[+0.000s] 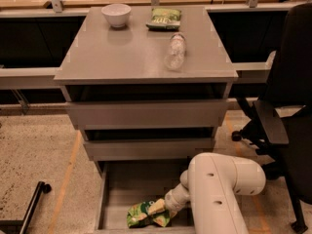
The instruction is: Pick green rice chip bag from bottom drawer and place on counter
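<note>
The green rice chip bag (pixel 144 213) lies crumpled on the floor of the open bottom drawer (pixel 125 191), near its front middle. My gripper (pixel 158 207) reaches down into the drawer from the white arm (pixel 219 189) and sits right on the bag's right end. The counter (pixel 122 52) is the grey slab above the drawers.
On the counter stand a white bowl (pixel 116 14), a flat green bag (pixel 164 18) and a clear plastic bottle (pixel 176 50) lying on its side. Two closed drawer fronts (pixel 146 113) sit above the open one. A black office chair (pixel 287 106) stands at the right. A black bar (pixel 29 208) lies at the lower left.
</note>
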`<act>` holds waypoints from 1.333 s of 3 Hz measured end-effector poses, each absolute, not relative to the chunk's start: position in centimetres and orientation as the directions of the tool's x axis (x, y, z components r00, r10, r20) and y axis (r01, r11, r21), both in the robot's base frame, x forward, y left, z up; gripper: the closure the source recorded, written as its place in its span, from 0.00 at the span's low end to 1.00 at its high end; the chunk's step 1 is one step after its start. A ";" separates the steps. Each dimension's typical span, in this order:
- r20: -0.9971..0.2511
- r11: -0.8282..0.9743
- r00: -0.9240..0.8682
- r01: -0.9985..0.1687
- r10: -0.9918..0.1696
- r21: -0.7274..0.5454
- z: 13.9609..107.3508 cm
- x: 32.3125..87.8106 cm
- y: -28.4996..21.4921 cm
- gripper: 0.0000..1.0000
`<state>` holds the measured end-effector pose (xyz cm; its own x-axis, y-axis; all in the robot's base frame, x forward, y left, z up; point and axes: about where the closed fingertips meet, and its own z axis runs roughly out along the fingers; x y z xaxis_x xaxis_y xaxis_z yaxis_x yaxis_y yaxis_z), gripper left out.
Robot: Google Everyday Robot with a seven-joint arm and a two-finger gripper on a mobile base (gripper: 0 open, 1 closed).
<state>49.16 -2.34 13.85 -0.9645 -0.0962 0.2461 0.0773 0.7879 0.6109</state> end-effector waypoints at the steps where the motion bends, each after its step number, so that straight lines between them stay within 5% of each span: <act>1: 0.241 0.792 -0.966 0.075 -0.093 0.605 13.8 49.2 -2.5 0.65; 2: 0.233 0.794 -0.968 0.071 -0.091 0.604 14.1 49.3 -2.6 0.88; 3: 0.204 0.788 -0.975 0.054 -0.093 0.613 15.1 49.7 -2.5 1.00; 4: 0.155 0.774 -0.982 0.019 -0.103 0.633 17.2 50.5 -2.3 1.00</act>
